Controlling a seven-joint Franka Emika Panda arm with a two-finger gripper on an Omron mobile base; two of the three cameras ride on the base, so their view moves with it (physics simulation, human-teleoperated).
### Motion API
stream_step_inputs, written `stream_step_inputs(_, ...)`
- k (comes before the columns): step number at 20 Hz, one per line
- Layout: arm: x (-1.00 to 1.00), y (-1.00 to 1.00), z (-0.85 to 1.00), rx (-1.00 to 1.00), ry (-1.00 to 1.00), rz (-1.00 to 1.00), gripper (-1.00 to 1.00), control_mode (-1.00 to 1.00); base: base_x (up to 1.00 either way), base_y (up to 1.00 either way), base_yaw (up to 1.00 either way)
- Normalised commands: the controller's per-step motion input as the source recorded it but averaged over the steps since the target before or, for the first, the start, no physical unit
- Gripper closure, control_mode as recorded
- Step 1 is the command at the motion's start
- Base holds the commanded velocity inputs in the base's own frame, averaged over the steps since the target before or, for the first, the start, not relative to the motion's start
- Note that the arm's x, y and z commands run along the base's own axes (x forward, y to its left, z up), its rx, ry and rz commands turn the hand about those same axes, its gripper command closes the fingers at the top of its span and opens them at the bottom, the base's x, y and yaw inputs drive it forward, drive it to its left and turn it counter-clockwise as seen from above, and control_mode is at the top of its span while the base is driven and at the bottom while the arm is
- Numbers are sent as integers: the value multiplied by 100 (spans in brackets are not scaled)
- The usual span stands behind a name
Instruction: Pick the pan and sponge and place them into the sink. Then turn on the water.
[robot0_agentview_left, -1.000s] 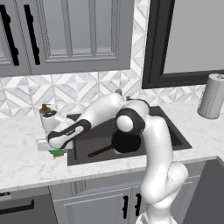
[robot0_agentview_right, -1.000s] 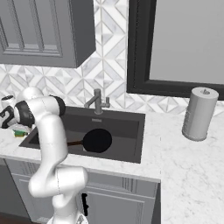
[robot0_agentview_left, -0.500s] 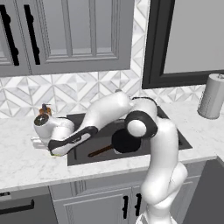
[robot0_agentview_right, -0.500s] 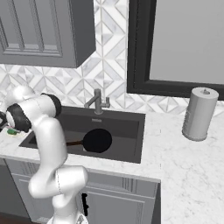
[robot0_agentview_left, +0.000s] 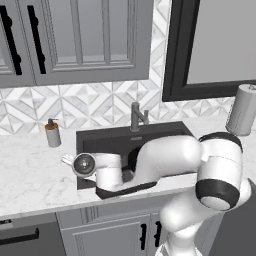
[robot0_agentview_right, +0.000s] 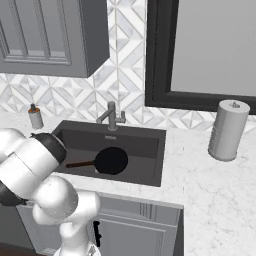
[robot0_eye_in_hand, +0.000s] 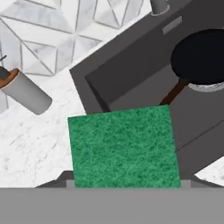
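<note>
Closest to the hand camera, the small rectangular green sponge (robot0_eye_in_hand: 124, 146) sits square against the lens, its near edge down at the finger tips; the claw appears to have hold of it, jaws set partly apart across its width, though the tips themselves are hidden behind it. From the left base camera the claw (robot0_agentview_left: 82, 165) hangs at the left lip of the large dark grey recessed sink (robot0_agentview_left: 105, 137), right over the line where the white marble table (robot0_agentview_left: 30, 175) ends and the basin begins. That edge is what the coming move turns on: the basin floor lies ahead of the claw and to the robot's right, so the sponge most likely needs carrying a little further in over the rim before release, or it could land back on the marble. Further in, the round flat black frying pan (robot0_agentview_right: 111, 160) already rests on the sink floor beside the drain, its long thin brown handle (robot0_agentview_right: 79, 163) pointing toward the claw's side. Beyond stand the grey soap dispenser with orange top (robot0_agentview_left: 52, 133) and the grey metal faucet (robot0_agentview_right: 111, 116), with no water running.
</note>
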Motion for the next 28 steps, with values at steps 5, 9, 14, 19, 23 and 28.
stream_step_inputs(5, -16, -100, 92, 43, 0, -29, 100, -100, 0, 0, 0)
stream_step_inputs(9, -6, -100, 83, 44, 10, -29, 100, -100, 0, 0, 0)
stream_step_inputs(14, -11, -87, 49, 40, 28, -24, 100, -100, 0, 0, 0)
stream_step_inputs(19, -13, -88, 36, 44, 28, -16, 100, -100, 0, 0, 0)
stream_step_inputs(23, -4, -93, 42, 43, 29, -15, 100, -100, 0, 0, 0)
stream_step_inputs(28, -1, -99, 34, 42, 25, -15, 100, -100, 0, 0, 0)
